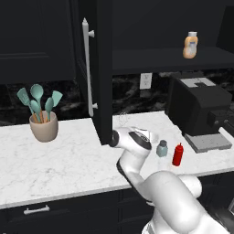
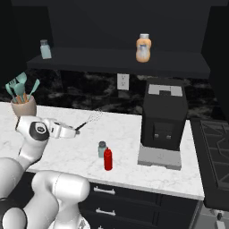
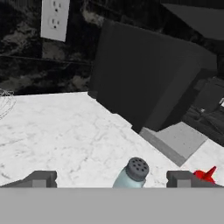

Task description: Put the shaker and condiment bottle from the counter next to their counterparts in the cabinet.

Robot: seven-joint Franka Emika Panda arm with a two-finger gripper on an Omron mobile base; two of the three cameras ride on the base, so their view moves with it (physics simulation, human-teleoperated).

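Hand view: squat pale shaker (image 3: 132, 174) with perforated grey cap sits upright between the spread hand (image 3: 111, 179).

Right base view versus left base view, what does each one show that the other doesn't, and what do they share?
Right base view alone: a second small shaker on the cabinet shelf, far left, and a stove at the right edge.

Left base view alone: the cabinet door with its long white handle.

Both: the shaker and red bottle standing close together on the counter, the orange bottle on the shelf, the coffee machine, the wall outlet, and the utensil pot.
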